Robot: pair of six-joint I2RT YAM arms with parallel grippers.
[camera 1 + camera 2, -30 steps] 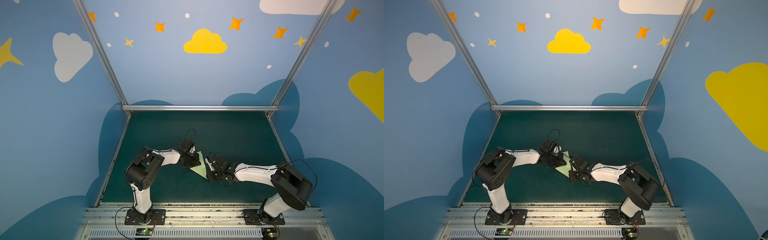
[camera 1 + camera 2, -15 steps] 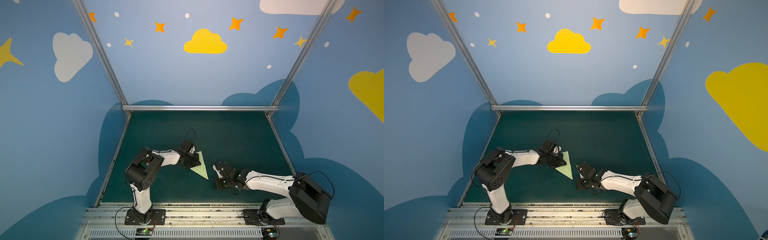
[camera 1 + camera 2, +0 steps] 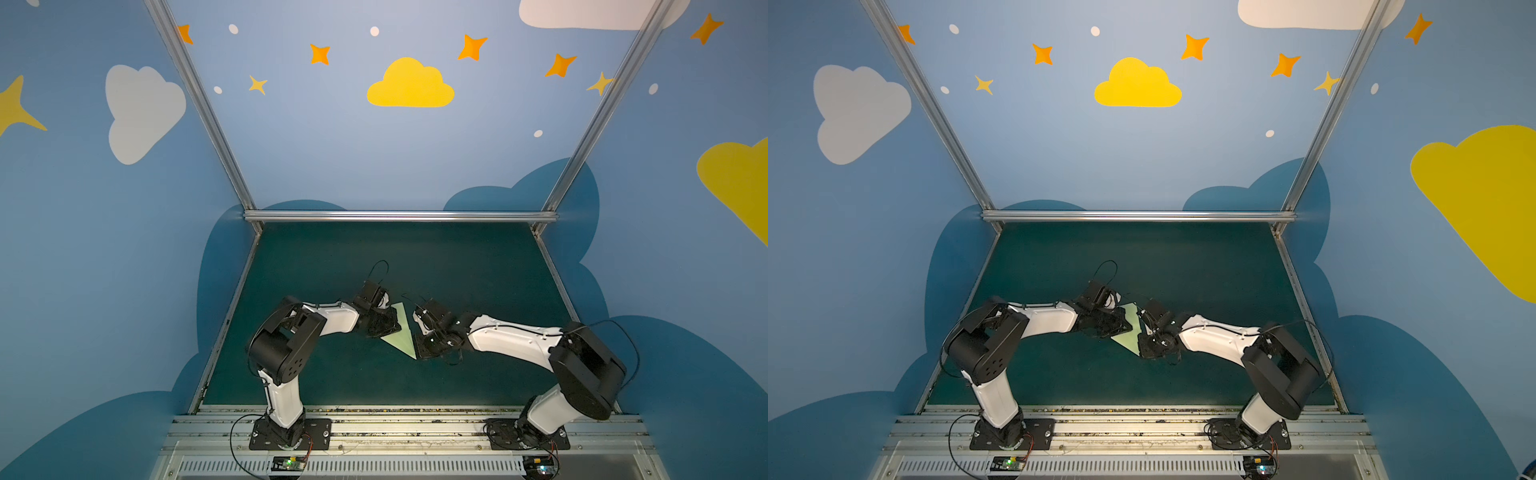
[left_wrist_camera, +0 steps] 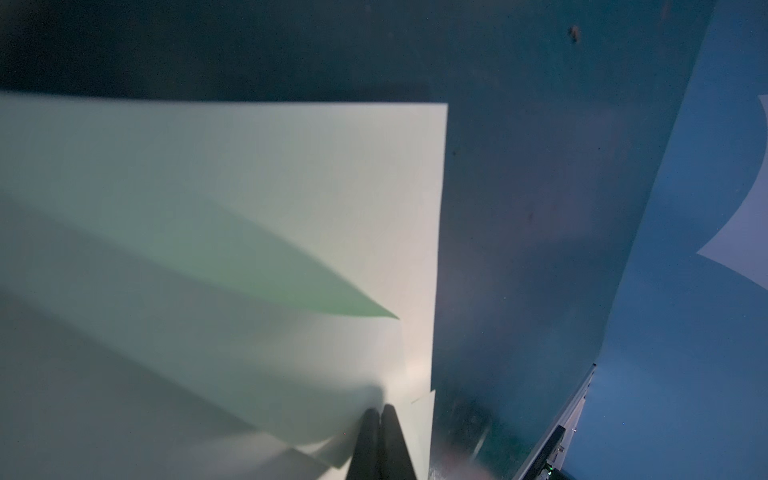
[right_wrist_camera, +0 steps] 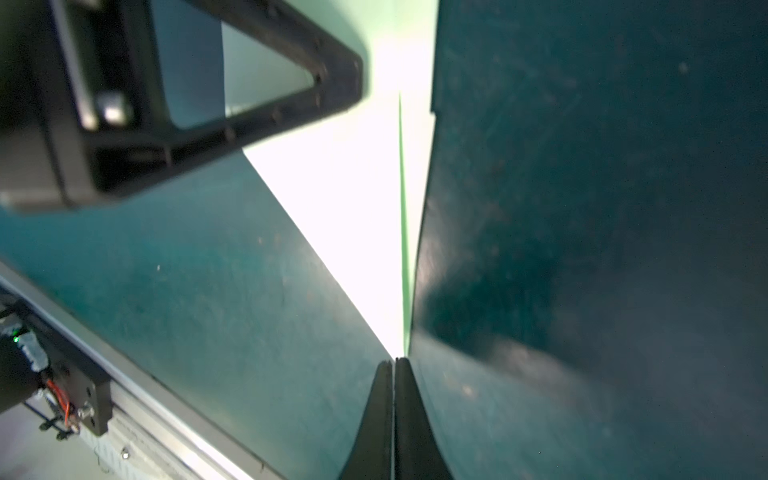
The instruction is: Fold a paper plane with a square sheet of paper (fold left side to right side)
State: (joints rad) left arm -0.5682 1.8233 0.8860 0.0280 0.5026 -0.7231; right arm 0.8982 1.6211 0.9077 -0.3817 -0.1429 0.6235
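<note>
- The paper sheet [image 3: 400, 330], pale green and folded into a long triangle, lies flat on the dark green tabletop [image 3: 415, 257]. It is about midway between the left and right edges and somewhat nearer to the front edge. We see it in both top views [image 3: 1126, 332], in the same place as half a second ago.
- The left gripper [image 3: 394, 326] has not moved since then. Its jaws are pressed together, and its tips rest on the left part of the sheet.
- In the left wrist view the closed gripper [image 4: 380, 413] sits on top of the paper layers. One flap beside it is a little lifted.
- The right gripper [image 3: 417, 354] is what has changed. Half a second ago it stood apart from the sheet, toward the front right corner; now it is back at the paper.
- In the right wrist view its tips [image 5: 395, 363] meet the sharp near corner of the triangle. Its jaws are also clenched, and we do not see them grasping the paper.
</note>
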